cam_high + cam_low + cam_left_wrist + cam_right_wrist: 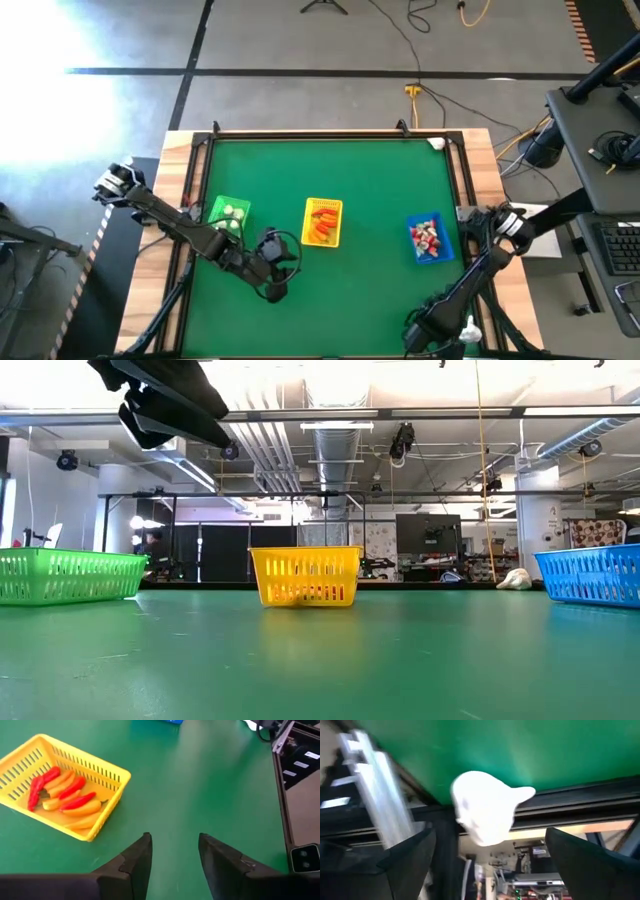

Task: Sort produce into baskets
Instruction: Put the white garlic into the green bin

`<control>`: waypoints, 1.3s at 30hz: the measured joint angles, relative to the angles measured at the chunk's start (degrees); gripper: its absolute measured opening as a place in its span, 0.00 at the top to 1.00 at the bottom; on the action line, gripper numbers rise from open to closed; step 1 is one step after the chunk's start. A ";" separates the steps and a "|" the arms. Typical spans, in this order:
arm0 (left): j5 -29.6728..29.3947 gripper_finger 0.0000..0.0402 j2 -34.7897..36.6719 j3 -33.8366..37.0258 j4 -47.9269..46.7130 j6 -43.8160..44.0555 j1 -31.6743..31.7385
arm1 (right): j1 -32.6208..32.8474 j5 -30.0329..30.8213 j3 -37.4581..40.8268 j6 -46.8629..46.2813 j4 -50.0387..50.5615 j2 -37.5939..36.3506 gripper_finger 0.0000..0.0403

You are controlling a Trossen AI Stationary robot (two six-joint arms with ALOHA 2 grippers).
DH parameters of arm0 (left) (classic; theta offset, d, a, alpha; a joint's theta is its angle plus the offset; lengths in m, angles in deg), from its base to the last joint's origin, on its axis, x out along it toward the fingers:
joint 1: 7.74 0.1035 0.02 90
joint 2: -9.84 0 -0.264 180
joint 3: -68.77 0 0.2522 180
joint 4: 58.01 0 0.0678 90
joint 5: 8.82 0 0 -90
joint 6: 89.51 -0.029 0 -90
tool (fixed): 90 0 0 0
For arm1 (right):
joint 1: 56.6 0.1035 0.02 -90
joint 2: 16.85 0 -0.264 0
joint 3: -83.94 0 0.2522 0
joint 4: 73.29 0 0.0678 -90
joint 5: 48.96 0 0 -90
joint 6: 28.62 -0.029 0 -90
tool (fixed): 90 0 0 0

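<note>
Left claw [172,865] part open, empty; only right wrist shows right claw [487,865] wide around white piece [487,805]

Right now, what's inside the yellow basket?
The yellow basket holds long orange pieces and red pieces, piled together. Whatever lies beneath the pile is covered.

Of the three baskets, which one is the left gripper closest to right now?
The yellow basket, the middle one, holding orange and red pieces. The left gripper hangs just beside it, empty; the green basket lies back along that arm, and the blue basket is farthest.
</note>
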 joint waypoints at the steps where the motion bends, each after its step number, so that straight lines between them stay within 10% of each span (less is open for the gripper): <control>1: 0.04 0.65 -0.04 0.02 -0.18 0.40 -0.07 | 0.05 0.00 0.74 0.25 0.12 0.00 0.08; 15: -1.93 0.71 -0.27 0.02 -0.53 -0.75 -0.07 | 3.98 -5.41 13.13 -6.85 -18.37 0.04 0.09; 31: -15.80 0.71 -0.33 -1.14 1.52 -1.72 -1.21 | -1.01 -7.77 6.09 -8.35 -14.82 0.11 0.44; 39: -22.26 0.71 -0.25 -2.93 0.93 -7.60 -1.17 | -11.55 17.05 -11.77 4.96 -5.09 0.07 0.44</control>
